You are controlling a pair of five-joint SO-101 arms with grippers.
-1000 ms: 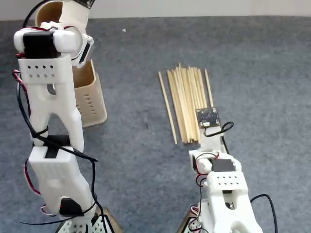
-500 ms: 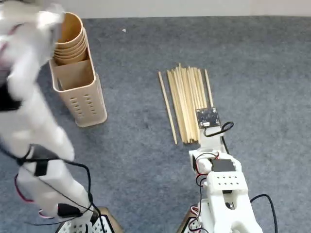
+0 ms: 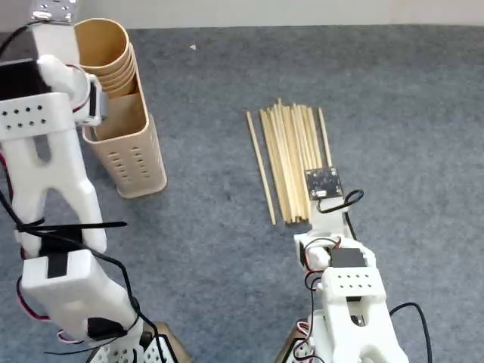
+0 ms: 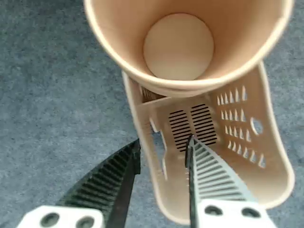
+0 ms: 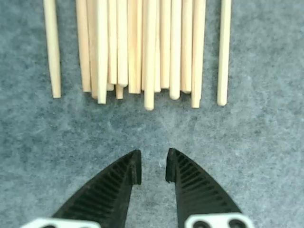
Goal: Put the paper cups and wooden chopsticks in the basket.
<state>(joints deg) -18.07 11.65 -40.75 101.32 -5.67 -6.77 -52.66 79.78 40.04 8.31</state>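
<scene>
Hanging over the basket [image 3: 134,155], the left gripper [image 4: 163,142] has its jaws apart, the dark finger outside the basket's side wall and the pale finger over its inside, so the wall runs between them; whether either finger touches the wall I cannot tell. The basket is a tan, slotted plastic one standing on the grey table [image 3: 219,242] at the far left, and the left arm [image 3: 45,151] rises just beside it. A nested stack of paper cups [image 3: 106,53] sits in the basket's far compartment, tilted, with the rims well above the basket's edge; in the left wrist view the mouth of the top cup [image 4: 178,47] opens toward the camera.

The wooden chopsticks [image 3: 291,159] lie on the table well apart from the basket, near the middle, as a flat bundle lined up side by side. One stick [image 3: 261,166] lies slightly apart on the basket side of the bundle and another [image 3: 325,136] on the opposite side.

The right gripper [image 5: 153,154] is low over the table just short of the sticks' near ends, jaws a little apart and gripping nothing, pointed at the bundle. The right arm [image 3: 348,291] stretches up from the near edge of the table
</scene>
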